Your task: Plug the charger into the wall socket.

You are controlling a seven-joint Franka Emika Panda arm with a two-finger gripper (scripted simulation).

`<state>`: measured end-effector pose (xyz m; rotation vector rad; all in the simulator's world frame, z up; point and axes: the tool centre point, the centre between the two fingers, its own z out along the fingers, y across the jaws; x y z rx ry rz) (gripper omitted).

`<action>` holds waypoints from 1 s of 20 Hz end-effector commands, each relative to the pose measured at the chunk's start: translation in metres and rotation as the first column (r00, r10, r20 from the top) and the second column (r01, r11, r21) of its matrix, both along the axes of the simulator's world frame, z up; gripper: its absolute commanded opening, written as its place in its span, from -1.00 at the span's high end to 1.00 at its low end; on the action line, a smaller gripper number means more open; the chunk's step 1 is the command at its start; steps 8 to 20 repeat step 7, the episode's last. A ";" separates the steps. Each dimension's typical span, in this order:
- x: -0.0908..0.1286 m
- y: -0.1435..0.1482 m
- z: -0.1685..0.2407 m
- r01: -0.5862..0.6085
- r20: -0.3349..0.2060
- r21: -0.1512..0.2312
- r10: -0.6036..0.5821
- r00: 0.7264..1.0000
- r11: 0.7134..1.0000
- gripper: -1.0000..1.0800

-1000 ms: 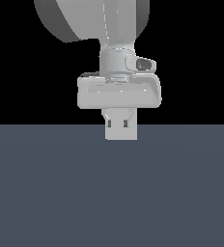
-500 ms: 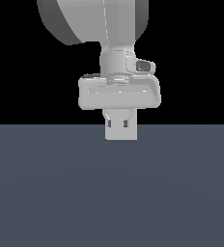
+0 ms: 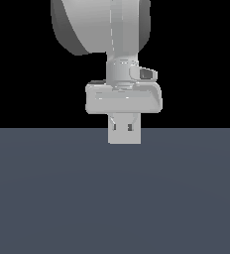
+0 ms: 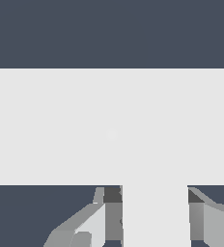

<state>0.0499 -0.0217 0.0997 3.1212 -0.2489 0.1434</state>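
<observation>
Slate-grey tabletop (image 3: 47, 198) runs unbroken beneath a black background. At centre the gripper (image 3: 124, 130) hangs low, jaws closed on the charger (image 3: 124, 136), which sits just above the surface. In the wrist view the wall socket (image 4: 61, 125) fills the frame, charger against it. Judged: insertion remains.

Arm: I see my Panda arm (image 3: 104, 25) coming straight down from above, wrist vertical.
Gripper body: my gripper (image 3: 124, 130) points down, its wide grey housing level.
Fingers: in the wrist view my fingers (image 4: 113, 214) stand on either side of a pale block, closed against it.
Exterior view: the stubby finger bases and a pale block show below the housing.
</observation>
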 end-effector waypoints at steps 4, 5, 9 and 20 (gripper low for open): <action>0.010 -0.001 0.000 0.000 0.000 0.000 0.000 1.000 1.000 1.00; 0.011 -0.002 0.000 0.000 0.000 0.000 0.000 1.000 1.000 1.00; 0.012 -0.002 0.000 0.000 0.000 0.000 0.000 1.000 1.000 1.00; 0.012 -0.002 0.000 0.000 0.000 0.000 0.000 1.000 1.000 1.00</action>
